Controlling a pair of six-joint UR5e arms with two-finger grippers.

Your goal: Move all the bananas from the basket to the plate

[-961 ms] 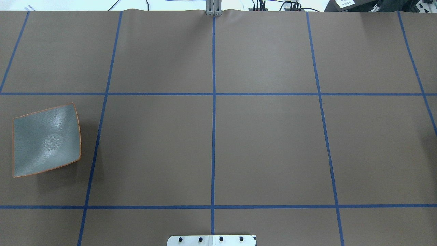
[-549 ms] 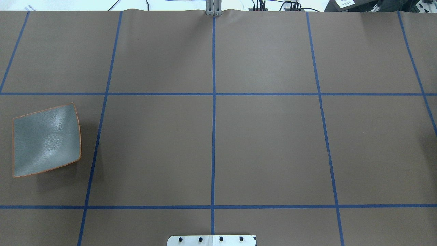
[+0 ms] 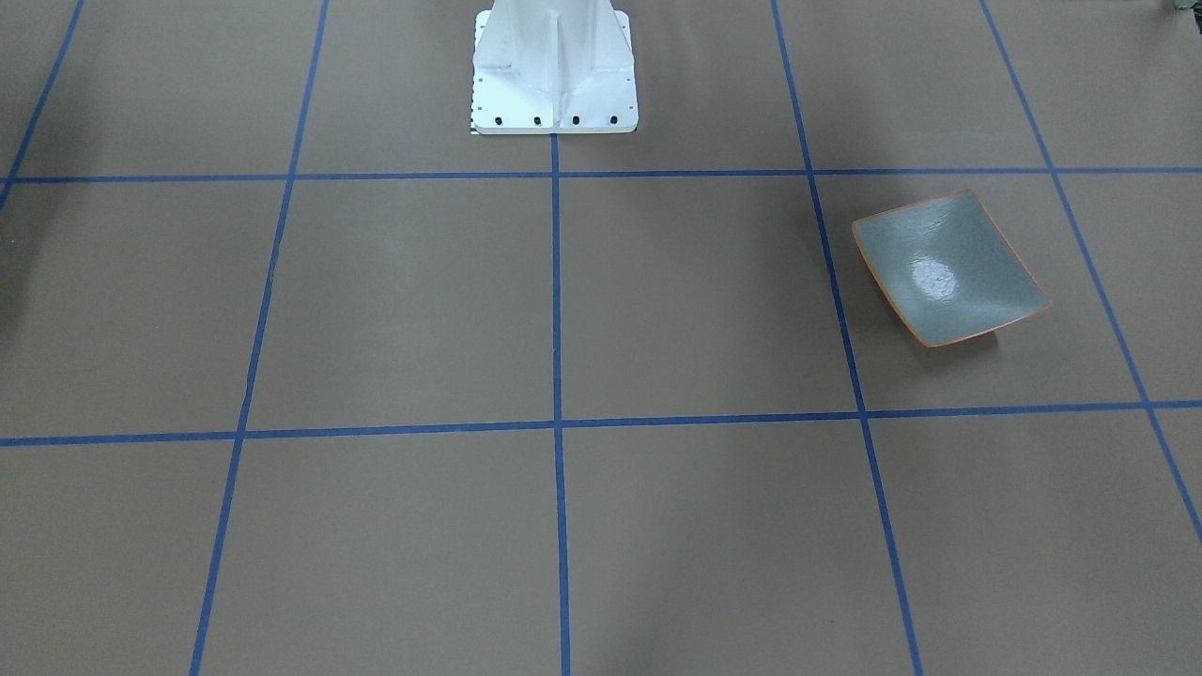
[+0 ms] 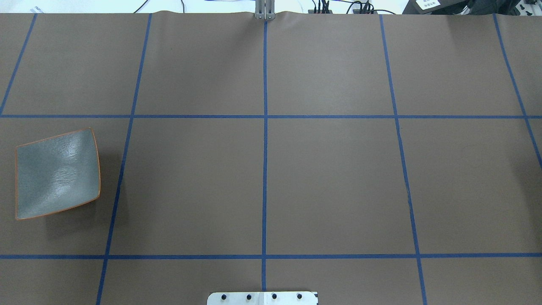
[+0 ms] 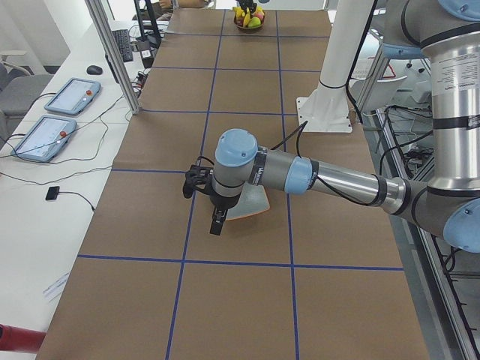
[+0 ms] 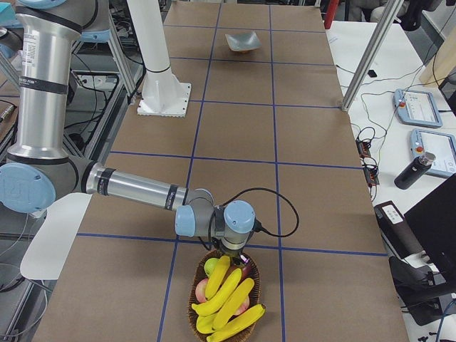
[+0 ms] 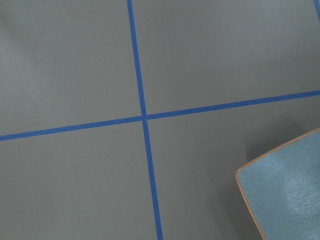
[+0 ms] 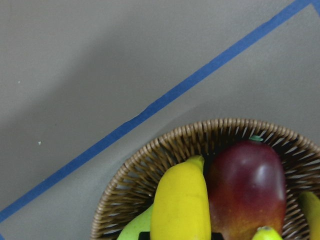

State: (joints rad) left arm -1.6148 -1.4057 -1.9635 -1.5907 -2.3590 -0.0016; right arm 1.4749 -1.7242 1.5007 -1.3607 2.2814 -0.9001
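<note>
The table (image 4: pixel 330 178) has the basket (image 6: pixel 194 293) with the bananas (image 6: pixel 226 296) at its right end and the plate (image 4: pixel 57 173) at its left end. The right claw (image 6: pixel 234 256) hangs over the basket, and the left claw (image 5: pixel 217 227) hangs by the plate. The left claw is wide apart, but I cannot tell if the right claw is apart or together.

Table (image 4: pixel 330 182): one long surface, covered edge to edge in matte brown paper (image 3: pixel 394 300). Blue tape lines (image 4: pixel 265 169) divide the paper into a grid of large rectangles.

Directly on the table:
- White base (image 3: pixel 554 66) of the robot's column, bolted flat at the midpoint of the robot's edge, centred on the middle tape line.
- Plate (image 4: pixel 57 173), toward the end on the robot's left, inside one grid cell of the middle row, clear of the tape, set at a slight angle to the grid.
- Wicker basket (image 8: pixel 145 170), at the opposite end, just beside a tape line without touching it.
</note>
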